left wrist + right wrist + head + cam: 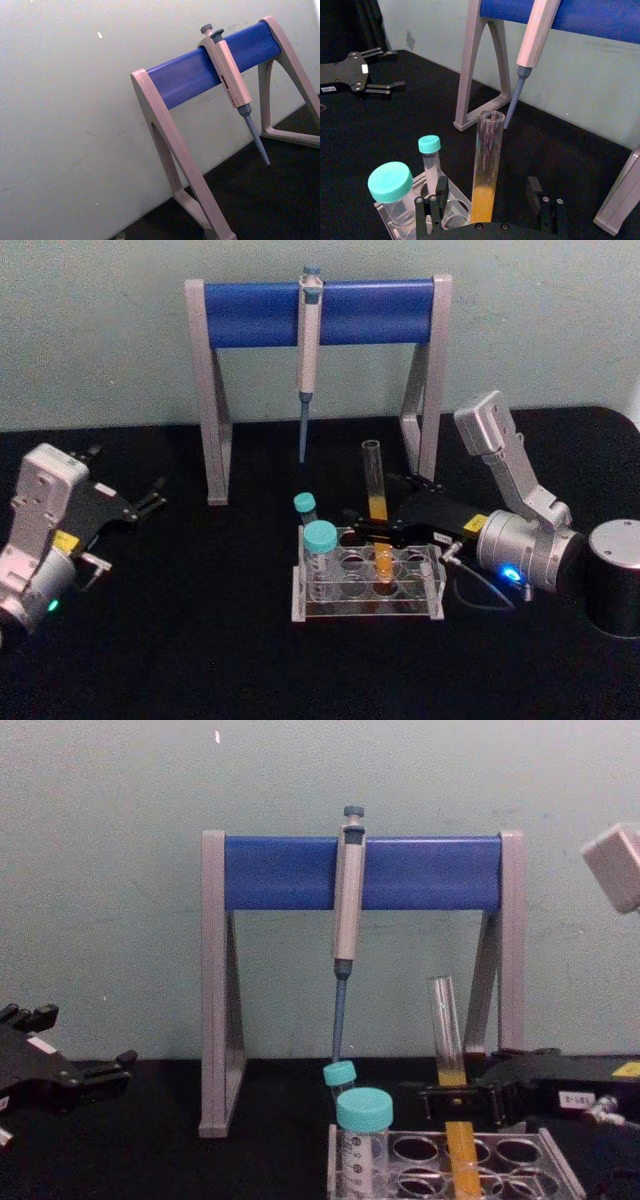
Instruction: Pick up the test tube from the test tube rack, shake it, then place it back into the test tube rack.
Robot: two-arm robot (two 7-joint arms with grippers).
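right gripper (487, 192) is closest to the lens in its own wrist view. its jaws are open, one on each side of the test tube (489, 150), with a gap on both sides. the tube stands in the test tube rack (365, 608) on the desk (200, 660) and leans a little. the left gripper (128, 478) rests well apart on the left side, its jaws also apart.

what can go wrong, in my judgement: because the tube leans, the jaws may not meet it squarely when they close. one of them could then push the glass against the edge of its hole. smooth glass can also slip in a weak grip. the tube has no cap, so a strong shake could throw the orange liquid out. the slim teal-capped tube (429, 145) and the wide teal-capped tube (391, 182) stand near, and a sideways lift might knock them.

hard to make out: the front of the rack, which is cut off in the chest view.
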